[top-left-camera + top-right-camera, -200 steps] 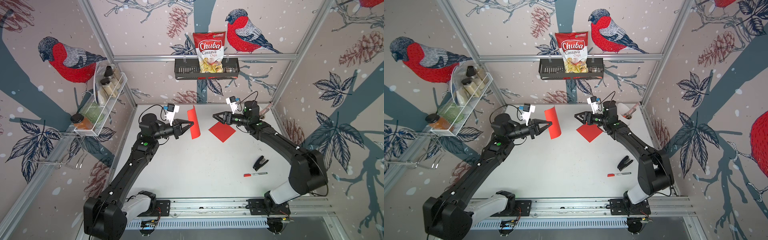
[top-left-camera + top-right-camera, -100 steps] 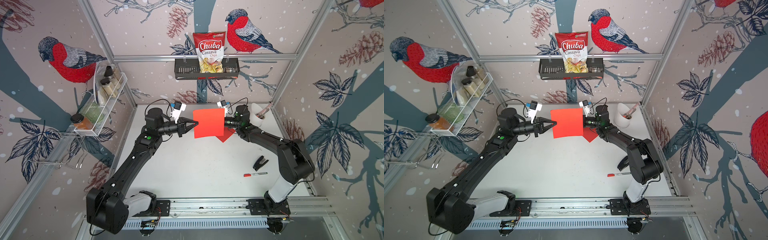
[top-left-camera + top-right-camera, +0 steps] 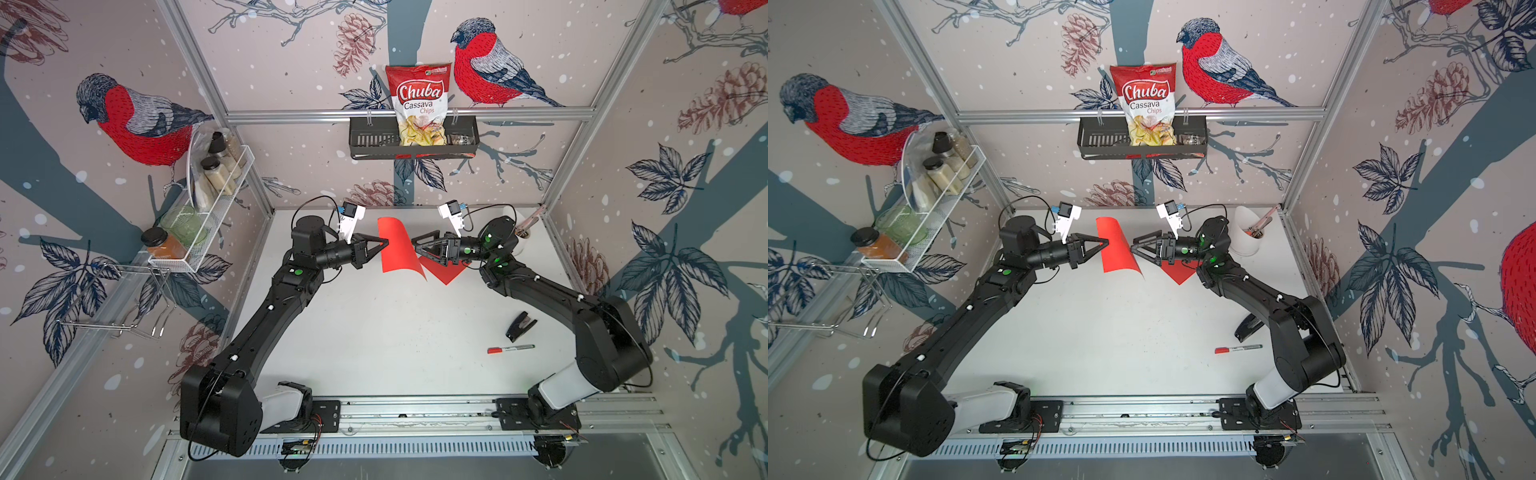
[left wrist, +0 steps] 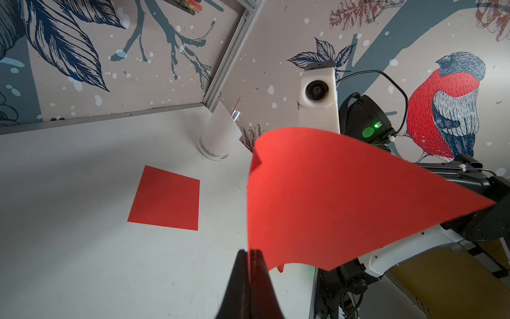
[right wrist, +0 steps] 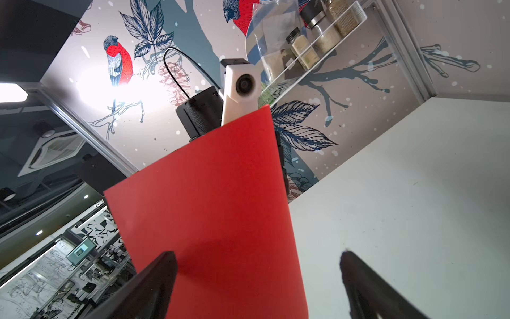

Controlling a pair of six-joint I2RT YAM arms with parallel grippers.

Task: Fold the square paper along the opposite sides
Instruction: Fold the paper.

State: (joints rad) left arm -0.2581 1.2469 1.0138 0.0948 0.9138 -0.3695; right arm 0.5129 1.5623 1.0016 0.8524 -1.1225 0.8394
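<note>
My left gripper (image 3: 386, 242) (image 3: 1106, 242) (image 4: 249, 251) is shut on one edge of a red square paper (image 3: 399, 249) (image 3: 1117, 249) (image 4: 331, 198), holding it up above the table at the far middle. The sheet stands on edge and curls. My right gripper (image 3: 414, 247) (image 3: 1133, 248) (image 5: 256, 254) faces it from the other side, open wide. In the right wrist view the paper (image 5: 209, 210) reaches in between the spread fingers, gripped by neither. A second red square paper (image 3: 446, 272) (image 3: 1179, 274) (image 4: 168, 198) lies flat on the table under the right wrist.
A white cup (image 3: 515, 237) with tools stands at the far right corner. A black stapler (image 3: 520, 326) and a red-capped marker (image 3: 511, 349) lie near the right arm. A wire rack with jars (image 3: 208, 199) hangs on the left wall, a chips bag (image 3: 419, 104) on the back shelf.
Half a second ago the sheet was spread broad between both grippers. The right jaws have since opened wide and drawn back a little, and the sheet now curls from the left gripper alone.
</note>
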